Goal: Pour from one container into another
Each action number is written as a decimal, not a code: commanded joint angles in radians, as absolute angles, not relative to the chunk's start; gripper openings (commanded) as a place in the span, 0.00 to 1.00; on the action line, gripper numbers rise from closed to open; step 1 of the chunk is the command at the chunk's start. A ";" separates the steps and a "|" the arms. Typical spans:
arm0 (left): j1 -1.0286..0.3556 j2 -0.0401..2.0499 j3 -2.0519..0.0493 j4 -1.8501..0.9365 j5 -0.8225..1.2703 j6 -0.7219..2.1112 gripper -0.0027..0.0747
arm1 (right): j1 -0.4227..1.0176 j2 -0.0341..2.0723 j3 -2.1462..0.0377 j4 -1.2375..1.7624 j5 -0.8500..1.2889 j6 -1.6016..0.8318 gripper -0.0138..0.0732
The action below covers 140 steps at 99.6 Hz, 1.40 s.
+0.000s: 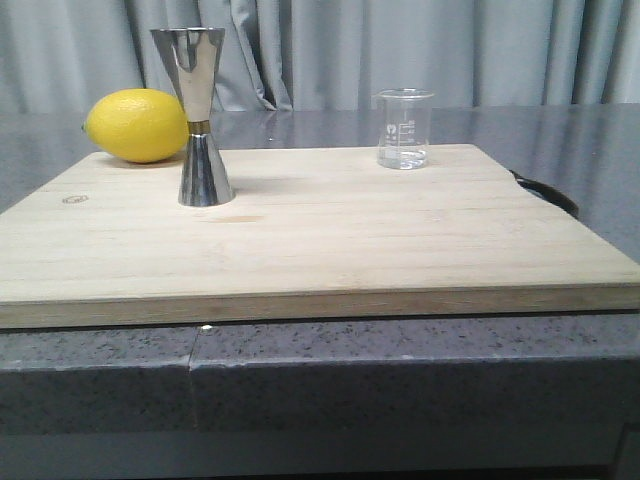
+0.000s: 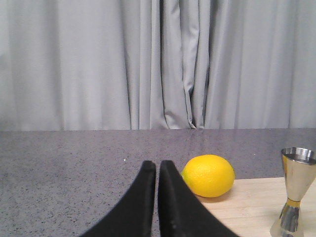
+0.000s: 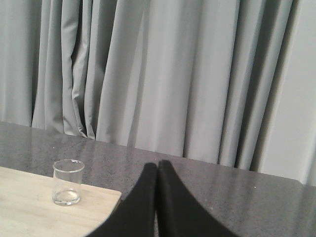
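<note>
A small clear glass beaker (image 1: 404,129) with white marks stands upright at the back right of the wooden board (image 1: 300,240); the right wrist view shows the beaker (image 3: 67,182) near the board's corner. The tall shiny steel jigger (image 1: 199,117) stands upright at the back left; nearly all of it shows as the jigger (image 2: 295,192) in the left wrist view. My left gripper (image 2: 157,165) is shut and empty, off the board beside the lemon. My right gripper (image 3: 158,165) is shut and empty, off the board to the beaker's right. Neither gripper shows in the front view.
A yellow lemon (image 1: 136,125) lies behind the jigger at the board's back left corner, also seen as the lemon (image 2: 208,176) by the left wrist. A dark handle (image 1: 548,191) sticks out at the board's right edge. Grey counter and curtains surround the board.
</note>
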<state>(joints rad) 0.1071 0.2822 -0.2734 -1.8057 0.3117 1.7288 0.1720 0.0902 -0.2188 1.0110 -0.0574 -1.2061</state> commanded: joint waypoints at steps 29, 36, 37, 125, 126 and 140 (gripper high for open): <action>-0.012 0.288 -0.303 -1.846 0.331 1.720 0.01 | 0.164 0.100 -0.242 1.019 -0.089 -1.211 0.08; -0.052 0.288 -0.303 -1.846 0.324 1.720 0.01 | 0.164 0.100 -0.242 1.019 -0.089 -1.211 0.08; -0.055 0.288 -0.303 -1.846 0.321 1.720 0.01 | 0.164 0.100 -0.242 1.019 -0.089 -1.211 0.08; -0.148 0.120 -0.292 -0.381 0.069 0.452 0.01 | 0.164 0.100 -0.242 1.019 -0.089 -1.211 0.08; -0.148 0.120 -0.292 -0.355 0.075 0.422 0.01 | 0.164 0.100 -0.242 1.019 -0.089 -1.211 0.08; -0.148 0.120 -0.263 0.000 0.071 -0.026 0.01 | 0.164 0.100 -0.242 1.019 -0.089 -1.211 0.08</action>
<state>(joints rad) -0.0591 -0.0042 -0.0033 0.1265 -0.1294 -0.1257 0.1720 0.0902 -0.2188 1.0254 -0.0547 -1.2083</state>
